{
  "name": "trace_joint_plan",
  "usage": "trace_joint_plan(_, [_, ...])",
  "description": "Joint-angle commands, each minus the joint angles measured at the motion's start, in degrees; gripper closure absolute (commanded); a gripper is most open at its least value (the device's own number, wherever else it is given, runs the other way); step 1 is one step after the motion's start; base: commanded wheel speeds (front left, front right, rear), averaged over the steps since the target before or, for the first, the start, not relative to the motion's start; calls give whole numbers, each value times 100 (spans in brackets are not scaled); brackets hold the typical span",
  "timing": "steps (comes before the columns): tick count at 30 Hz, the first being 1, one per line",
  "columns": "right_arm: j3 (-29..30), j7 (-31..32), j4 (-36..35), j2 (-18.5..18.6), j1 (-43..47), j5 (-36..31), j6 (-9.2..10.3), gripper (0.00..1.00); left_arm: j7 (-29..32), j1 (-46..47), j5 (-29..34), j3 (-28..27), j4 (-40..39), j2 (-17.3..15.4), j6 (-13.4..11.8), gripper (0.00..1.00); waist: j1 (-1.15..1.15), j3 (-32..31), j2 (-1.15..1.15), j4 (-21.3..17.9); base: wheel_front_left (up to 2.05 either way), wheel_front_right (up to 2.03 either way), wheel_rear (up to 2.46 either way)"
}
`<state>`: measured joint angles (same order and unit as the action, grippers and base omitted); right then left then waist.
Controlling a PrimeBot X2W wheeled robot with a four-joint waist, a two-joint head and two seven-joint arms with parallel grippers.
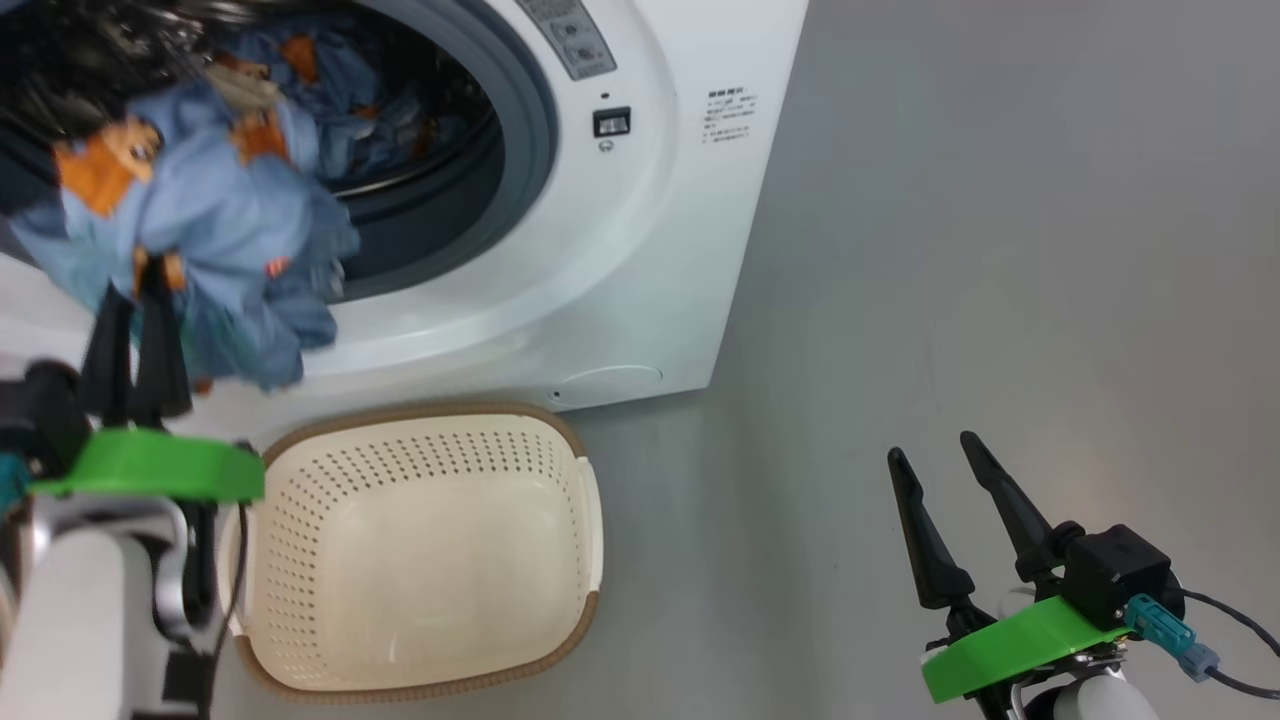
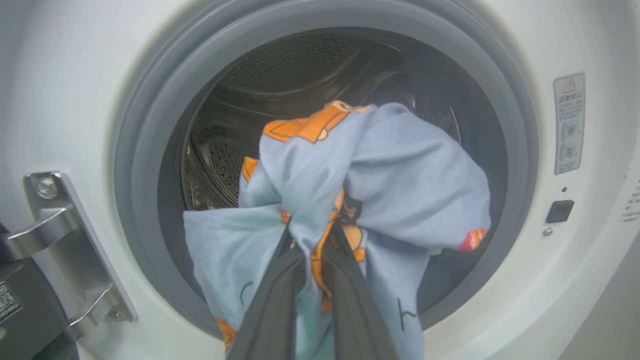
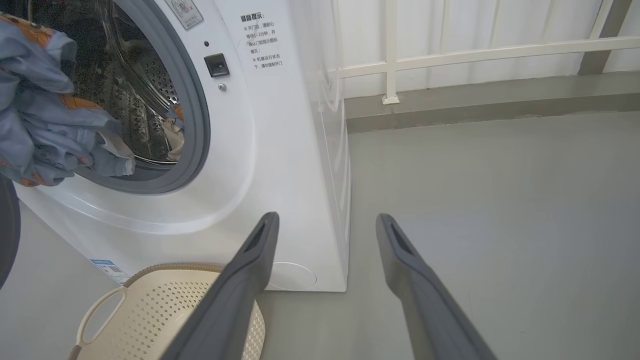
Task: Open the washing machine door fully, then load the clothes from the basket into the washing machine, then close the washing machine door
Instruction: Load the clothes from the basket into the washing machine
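Your left pincer (image 2: pixel 315 240) is clamped on the blue garment (image 2: pixel 415 170), which is bunched at its 12 o'clock, just in front of the washing machine (image 2: pixel 75 100) drum mouth. Judge it light, soft and floppy. It may drape and catch on the seal (image 2: pixel 145 165), so hold a thick fold. It's pale blue with orange-brown cartoon prints. Right pincer (image 3: pixel 326 217) stands apart, holding nothing. The basket (image 1: pixel 420 420) sits on the floor at 6 o'clock of the drum mouth.
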<state>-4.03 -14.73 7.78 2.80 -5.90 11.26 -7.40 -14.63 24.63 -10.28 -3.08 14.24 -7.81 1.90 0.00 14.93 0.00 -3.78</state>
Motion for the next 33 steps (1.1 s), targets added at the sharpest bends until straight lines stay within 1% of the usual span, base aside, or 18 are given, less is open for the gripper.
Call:
trace_joint_plan(1, [-156, -27, -159, 8, -130, 100, -9, 0, -37, 315, 115, -190, -71, -239, 63, 100, 0, 124, 0, -78, 0, 0, 0])
trace_joint_plan(10, [-213, -27, -224, 8, -290, 179, -9, 0, -37, 1145, 217, -199, 452, -374, 198, 100, 0, 540, 0, -263, 0, 0, 0])
trace_joint_plan(16, [-221, -27, -278, 8, -366, 210, -9, 0, -37, 1616, 284, -152, 881, -472, 277, 100, 0, 962, 0, -348, 0, 0, 0])
trace_joint_plan(25, [-353, -27, -368, 8, -571, 309, -9, 0, 9, 2578, 361, 14, 1860, -750, 373, 100, 0, 1615, 0, -479, 0, 0, 0])
trace_joint_plan(33, [-486, -27, -359, 8, -673, 412, -9, 0, 103, 3545, 408, 190, 2642, -935, 416, 100, 0, 1954, 0, -569, 0, 0, 0])
